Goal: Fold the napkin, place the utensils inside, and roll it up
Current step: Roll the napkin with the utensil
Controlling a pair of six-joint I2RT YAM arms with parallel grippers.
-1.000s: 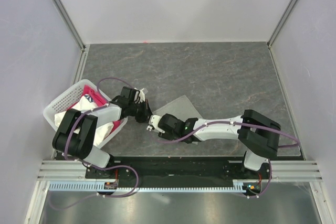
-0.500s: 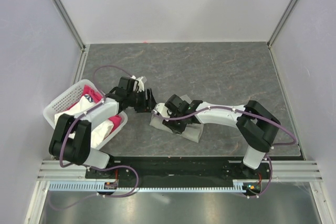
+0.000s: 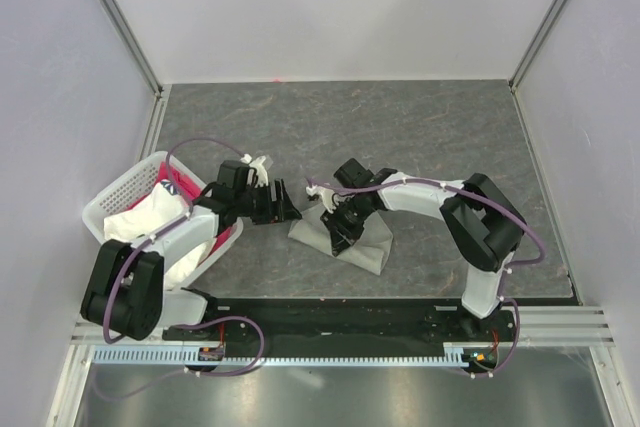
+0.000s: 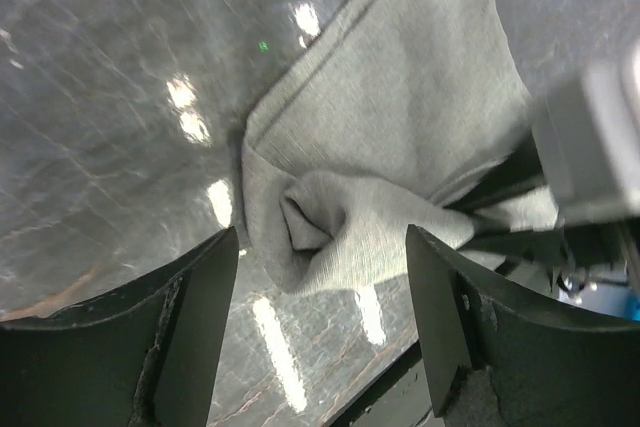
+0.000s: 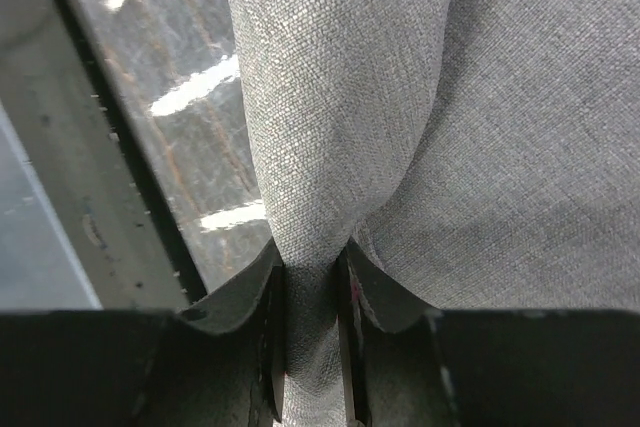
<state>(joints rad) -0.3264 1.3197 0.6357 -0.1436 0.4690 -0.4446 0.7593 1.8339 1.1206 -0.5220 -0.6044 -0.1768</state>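
The grey-green napkin point(image 3: 366, 249) lies bunched and partly folded on the dark table, near the front middle. My right gripper point(image 3: 336, 231) comes down on the middle of its front edge and is shut on a pinched fold of the cloth point(image 5: 340, 97), which fills the gap between the jaws point(image 5: 312, 282). My left gripper point(image 3: 288, 207) hovers just left of the napkin, open, with nothing between its fingers point(image 4: 205, 307); the napkin's crumpled corner point(image 4: 320, 227) lies just ahead of them. The utensils are out of view.
A white lattice basket point(image 3: 112, 195) stands at the left edge of the table, holding a pink cloth point(image 3: 178, 187) and a white cloth point(image 3: 150, 215). The left arm reaches over its right side. The black base rail point(image 3: 340, 315) runs along the near edge.
My left gripper has opened, let go of the napkin and drawn back left. My right gripper has shut on a fold and turned almost in place, and the napkin now lies bunched.
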